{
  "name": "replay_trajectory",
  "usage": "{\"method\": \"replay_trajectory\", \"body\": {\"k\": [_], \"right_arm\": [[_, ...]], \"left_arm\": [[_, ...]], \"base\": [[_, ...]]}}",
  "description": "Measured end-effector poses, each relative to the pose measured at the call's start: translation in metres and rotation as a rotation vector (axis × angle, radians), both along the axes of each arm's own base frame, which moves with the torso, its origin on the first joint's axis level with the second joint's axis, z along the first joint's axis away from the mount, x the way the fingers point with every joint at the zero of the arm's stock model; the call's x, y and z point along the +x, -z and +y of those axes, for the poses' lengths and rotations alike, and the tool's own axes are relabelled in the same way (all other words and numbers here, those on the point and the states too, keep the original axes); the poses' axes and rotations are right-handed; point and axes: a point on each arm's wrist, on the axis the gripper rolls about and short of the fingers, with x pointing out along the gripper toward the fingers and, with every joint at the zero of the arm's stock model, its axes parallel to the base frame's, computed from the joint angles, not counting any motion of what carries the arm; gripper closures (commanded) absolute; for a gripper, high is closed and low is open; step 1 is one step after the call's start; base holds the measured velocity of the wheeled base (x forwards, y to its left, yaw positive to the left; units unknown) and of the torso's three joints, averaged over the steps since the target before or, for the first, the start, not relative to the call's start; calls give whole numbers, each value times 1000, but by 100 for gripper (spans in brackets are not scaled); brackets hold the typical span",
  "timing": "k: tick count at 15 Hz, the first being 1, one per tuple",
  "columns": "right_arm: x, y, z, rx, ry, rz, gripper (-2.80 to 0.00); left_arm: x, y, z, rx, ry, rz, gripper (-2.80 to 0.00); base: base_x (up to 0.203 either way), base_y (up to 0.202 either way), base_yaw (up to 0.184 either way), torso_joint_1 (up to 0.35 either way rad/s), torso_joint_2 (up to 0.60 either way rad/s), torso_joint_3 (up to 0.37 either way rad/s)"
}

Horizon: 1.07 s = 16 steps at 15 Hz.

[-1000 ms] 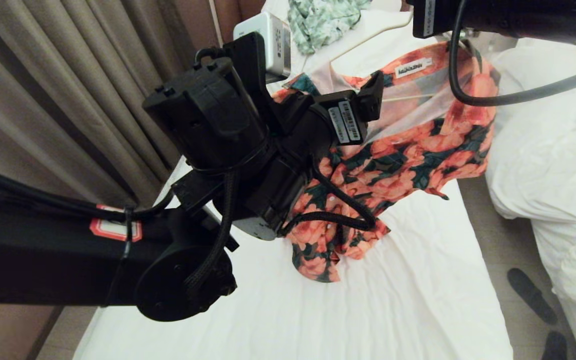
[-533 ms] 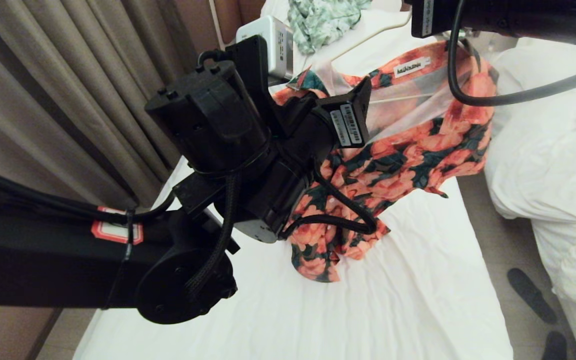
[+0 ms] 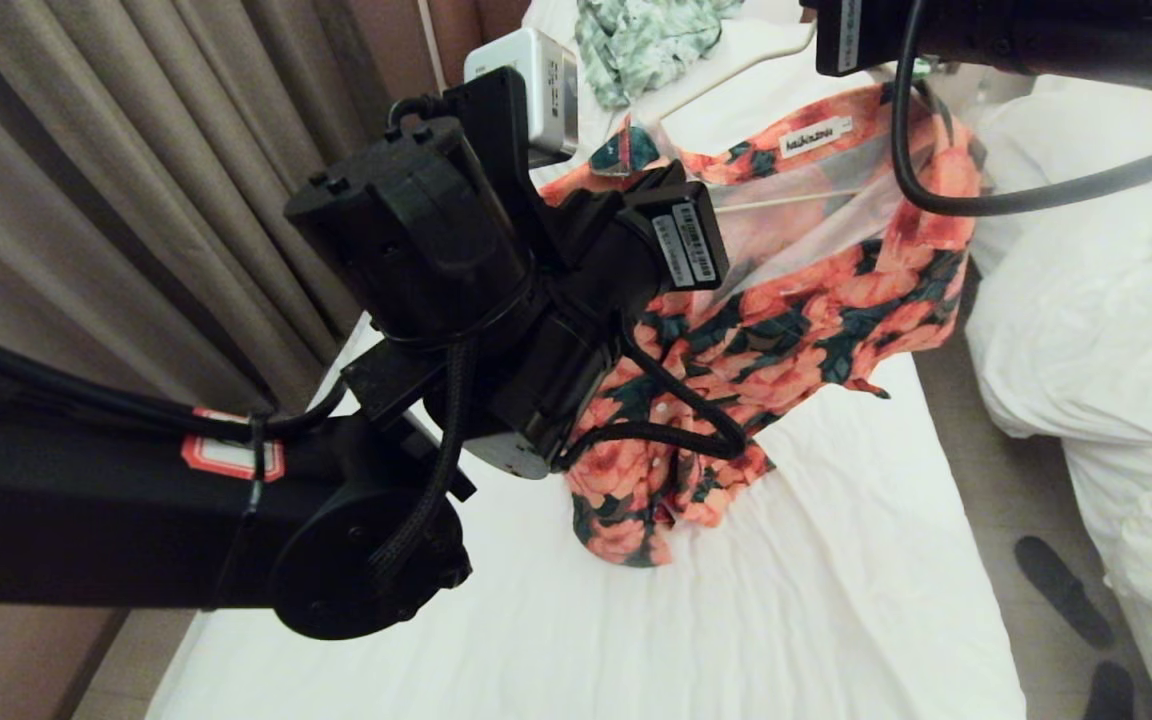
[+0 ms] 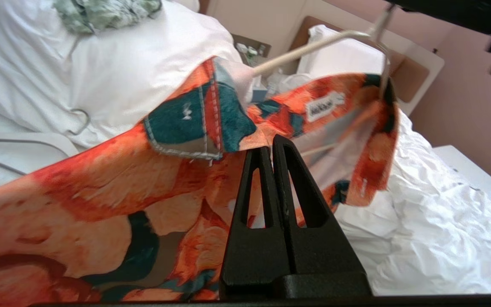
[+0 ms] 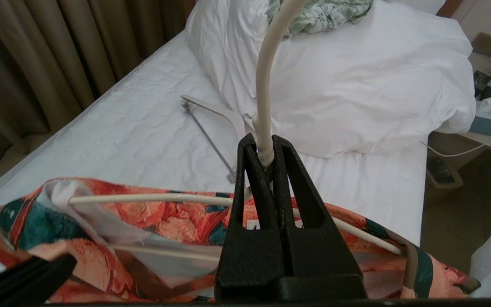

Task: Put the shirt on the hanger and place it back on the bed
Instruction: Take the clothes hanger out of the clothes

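Left pincer (image 4: pixel 267 149) has closed on the shirt (image 4: pixel 100 183) collar edge.

Beige curtains (image 3: pixel 136 150), pale leafy garment (image 3: pixel 646 40)

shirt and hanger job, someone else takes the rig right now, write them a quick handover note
Left gripper: shut on the shirt at its collar edge.
Right gripper: shut on the hanger at its hook, held above the bed.
Done: the hanger is inside the shirt, one arm poking out at the collar; the shirt hangs from it, its hem bunched on the sheet.
Left: seat that shoulder properly, lay the hung shirt on the bed, release.
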Motion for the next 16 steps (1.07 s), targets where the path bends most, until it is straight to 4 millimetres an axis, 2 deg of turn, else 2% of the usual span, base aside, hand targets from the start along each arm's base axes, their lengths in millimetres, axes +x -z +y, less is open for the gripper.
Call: {"method": "replay_trajectory", "body": {"k": [3, 6, 9, 13, 15, 16], "right_arm": [[0, 0, 0, -1, 4, -1, 0], [3, 2, 2, -3, 7, 1, 0], [5, 6, 7, -8, 1, 10, 0], [10, 12, 16, -27, 14, 24, 0], [14, 13, 13, -37, 29, 22, 0], [17, 12, 9, -41, 44, 18, 0]], "left_arm": [[6, -6, 10, -1, -39, -19, 0], [4, -23, 26, -35, -65, -48, 0], [-16, -41, 36, -77, -38, -79, 0], [-46, -37, 26, -45, 48, -76, 0], [-47, -37, 30, -32, 44, -85, 0], [-43, -40, 39, -30, 41, -102, 0]], "base": [[0, 0, 0, 0, 0, 0], [0, 0, 0, 0, 0, 0], [0, 0, 0, 0, 0, 0], [0, 0, 0, 0, 0, 0], [0, 0, 0, 0, 0, 0], [0, 0, 0, 0, 0, 0]]}}
